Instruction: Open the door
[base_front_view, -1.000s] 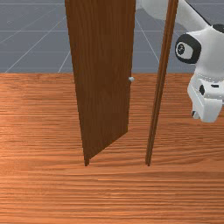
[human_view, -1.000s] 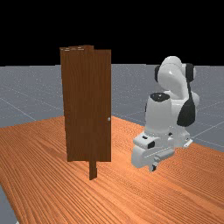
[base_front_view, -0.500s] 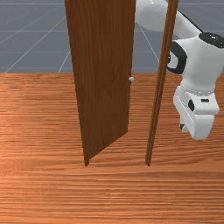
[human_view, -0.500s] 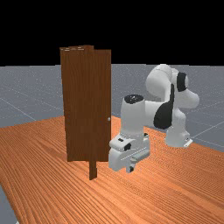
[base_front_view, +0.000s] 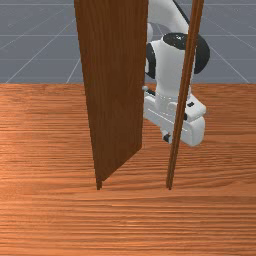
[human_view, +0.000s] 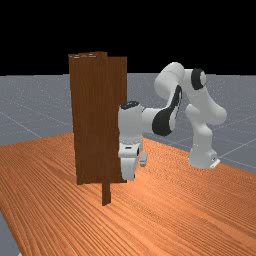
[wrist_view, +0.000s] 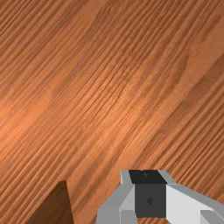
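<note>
in the front view, the door (base_front_view: 112, 100) stands on the left, partly swung out of its frame: its hinged side is near, by the left foot of the frame, and its free edge slants back to the far side. a small pale knob (base_front_view: 145, 88) sits at that free edge. the right frame post (base_front_view: 172, 167) rises on its own, with a wide gap between it and the door. the gripper (base_front_view: 166, 137) points down beyond that gap, the post crossing in front of the hand.

in the far view, the door is left of the middle and the hand comes in from the right, at the panel's right side, low over the table (human_view: 185, 215). whether they touch i can't tell.

in the wrist view, a dark brown wooden corner (wrist_view: 57, 208) lies near the gripper; i can't tell whether the gripper is spread or pressed together.
</note>
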